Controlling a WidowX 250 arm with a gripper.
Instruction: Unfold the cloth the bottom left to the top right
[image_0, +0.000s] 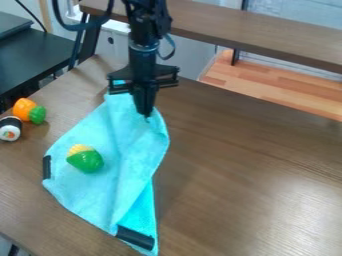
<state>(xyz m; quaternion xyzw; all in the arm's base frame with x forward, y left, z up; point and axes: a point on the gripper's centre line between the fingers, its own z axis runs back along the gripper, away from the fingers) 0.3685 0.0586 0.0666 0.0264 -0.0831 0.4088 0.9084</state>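
Observation:
The gripper (146, 116) hangs down from the top of the view over the upper part of the light blue cloth (123, 155). Its fingers are together at the cloth's upper right part, shut on the fabric. Folds run down the cloth from there, and its lower right edge is turned over near a black strip (135, 237). Another black strip (47, 167) lies at the left edge. A green and yellow toy (85, 159) rests on the left half of the cloth.
At the left edge of the brown table (247, 175) are an orange and green toy (28, 110) and a toy sushi roll (10, 128). A raised brown shelf (267, 35) crosses behind the table. A black surface (33, 57) stands at the upper left.

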